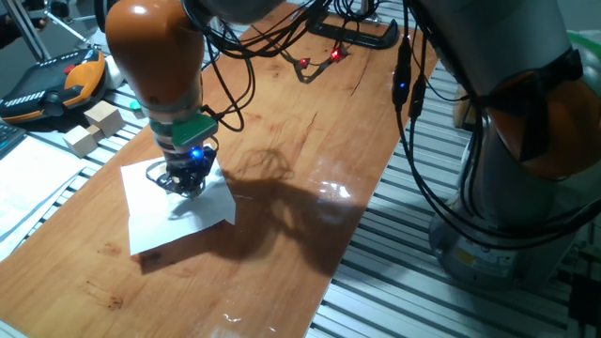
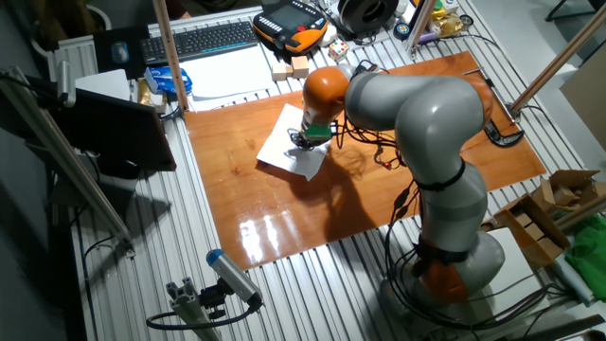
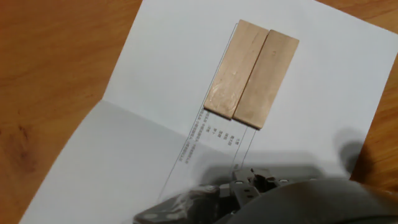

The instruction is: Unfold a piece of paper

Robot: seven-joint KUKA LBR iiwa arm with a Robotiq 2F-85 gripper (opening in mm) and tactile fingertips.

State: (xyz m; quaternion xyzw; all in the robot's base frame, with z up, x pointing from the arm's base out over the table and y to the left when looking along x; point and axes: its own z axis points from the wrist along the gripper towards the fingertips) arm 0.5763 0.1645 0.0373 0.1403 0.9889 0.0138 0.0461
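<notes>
The piece of paper (image 1: 178, 214) lies spread on the wooden table, white and rectangular, with a crease across it (image 3: 143, 121). Faint lines show through near its middle. My gripper (image 1: 185, 183) points straight down over the sheet's centre. In the hand view two wooden blocks (image 3: 233, 74) sit side by side and touching on the sheet; my gripper (image 3: 250, 78) is shut, and no paper shows between its tips. The tips reach the sheet, or nearly so. The other fixed view shows the paper (image 2: 284, 152) under my gripper (image 2: 305, 142). One half of the sheet, left of the crease, looks slightly raised.
Small wooden blocks (image 1: 99, 127) and an orange teach pendant (image 1: 56, 84) sit beyond the table's far left edge. Printed sheets (image 1: 28, 183) lie left of the table. Black cables (image 1: 310, 52) hang over the back. A keyboard (image 2: 199, 40) lies behind.
</notes>
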